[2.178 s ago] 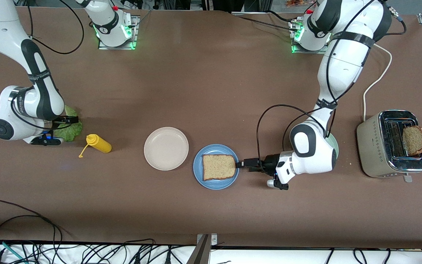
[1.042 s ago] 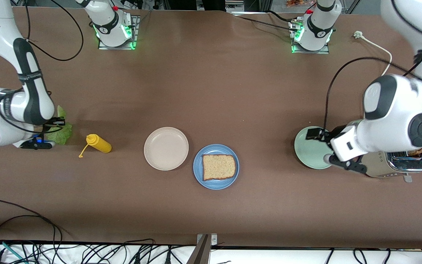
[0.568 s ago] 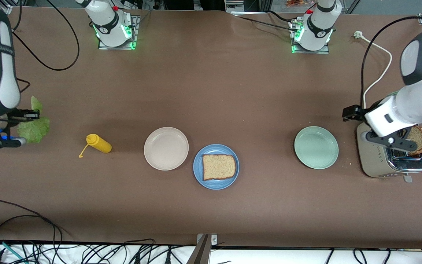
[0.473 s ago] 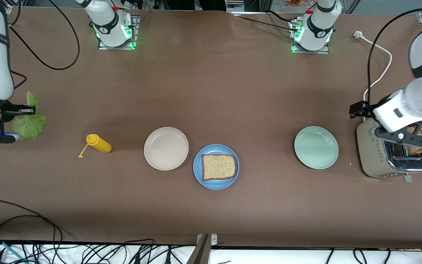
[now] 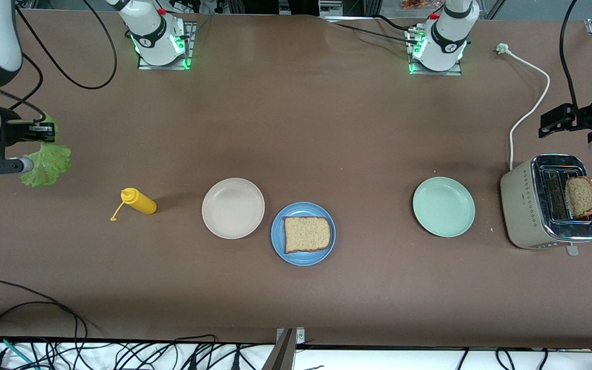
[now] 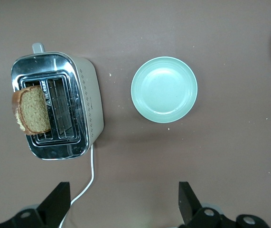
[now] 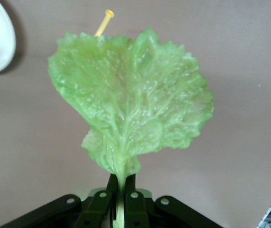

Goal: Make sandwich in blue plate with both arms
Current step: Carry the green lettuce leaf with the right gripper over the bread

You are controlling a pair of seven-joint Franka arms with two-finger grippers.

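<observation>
1. Table [image 5: 296, 128] lies under both our grippers, brown and wide, with the arms' bases along one long edge.
2. Toaster [image 5: 548, 203] sits at the left arm's end, below our left gripper [image 5: 558, 118]; a bread slice [image 5: 581, 196] stands tilted in one of its slots. We hold the left gripper up in the air with its fingers [image 6: 57, 202] spread wide apart, nothing between them.
3. Blue plate [image 5: 279, 241] is well apart from both grippers, near the table's middle, and a square bread slice [image 5: 307, 234] lies flat on it.
4. Beige plate [image 5: 233, 207] rests just beside the blue one, toward the right arm's end; a mint-green plate [image 5: 443, 206] lies between the blue plate and the toaster.
5. Lettuce leaf [image 7: 130, 99] hangs from our right gripper [image 7: 121, 187], whose fingers are clamped together on its stem, up over the right arm's end of the table.
6. Yellow bottle [image 5: 139, 201] lies between that gripper and the beige plate.
</observation>
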